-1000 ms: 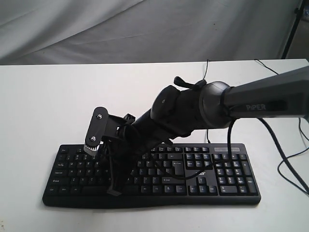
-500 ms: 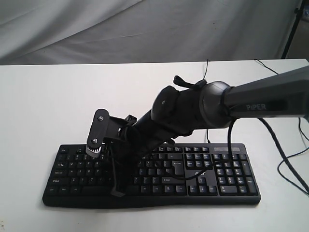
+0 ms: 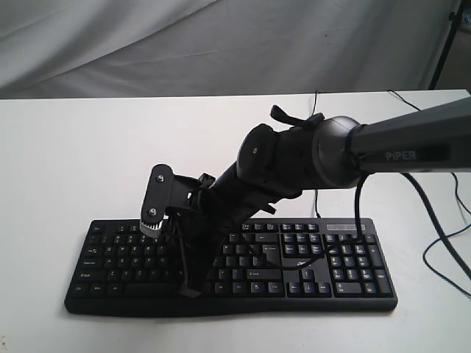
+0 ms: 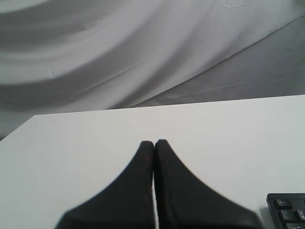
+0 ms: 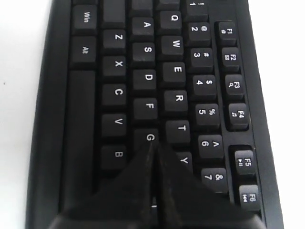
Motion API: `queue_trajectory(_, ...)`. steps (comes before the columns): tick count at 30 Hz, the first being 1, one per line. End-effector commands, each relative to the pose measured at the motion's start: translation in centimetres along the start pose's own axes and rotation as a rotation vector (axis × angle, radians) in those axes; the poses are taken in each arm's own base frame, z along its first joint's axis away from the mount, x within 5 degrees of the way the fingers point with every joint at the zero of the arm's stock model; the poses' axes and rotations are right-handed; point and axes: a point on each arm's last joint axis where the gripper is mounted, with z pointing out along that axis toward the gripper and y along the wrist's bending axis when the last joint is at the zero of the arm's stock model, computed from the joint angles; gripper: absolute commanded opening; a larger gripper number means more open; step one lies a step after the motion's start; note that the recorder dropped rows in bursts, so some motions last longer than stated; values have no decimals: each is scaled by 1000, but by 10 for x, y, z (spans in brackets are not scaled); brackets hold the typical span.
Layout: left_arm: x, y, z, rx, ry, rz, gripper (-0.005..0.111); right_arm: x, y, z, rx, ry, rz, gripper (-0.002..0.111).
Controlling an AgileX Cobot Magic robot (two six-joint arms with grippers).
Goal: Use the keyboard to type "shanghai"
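While wide bare white surface (image 3: 88,147) stretches behind and to the left of it, the keyboard (image 3: 353,265) lies close along the surface's front edge, with a thin strip of white showing before its near side. Grey cloth (image 3: 221,44) hangs beyond the far edge, and black cables (image 3: 441,243) trail across the surface at the keyboard's right end. Reaching across from the right, the right arm (image 3: 397,151) slants down over the keyboard's left half, its right gripper (image 3: 188,290) pointing at the letter rows. Seen from the right wrist, that gripper (image 5: 153,148) is pressed together, its tips at the edge of the G key (image 5: 149,137); whether they touch it cannot be told. The left gripper (image 4: 153,143), also pressed together, hangs above open surface, with only a corner of the keyboard (image 4: 286,210) near it.
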Motion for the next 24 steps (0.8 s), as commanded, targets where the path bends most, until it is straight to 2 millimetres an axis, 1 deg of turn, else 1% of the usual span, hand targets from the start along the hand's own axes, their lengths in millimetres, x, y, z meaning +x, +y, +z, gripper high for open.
queue_trajectory(1, 1, 0, 1, 4, 3, -3, 1, -3, -2, -5, 2, -8, -4, 0)
queue_trajectory(24, 1, 0, 1, 4, 3, -3, 1, 3, -1, 4, -15, 7, 10, 0)
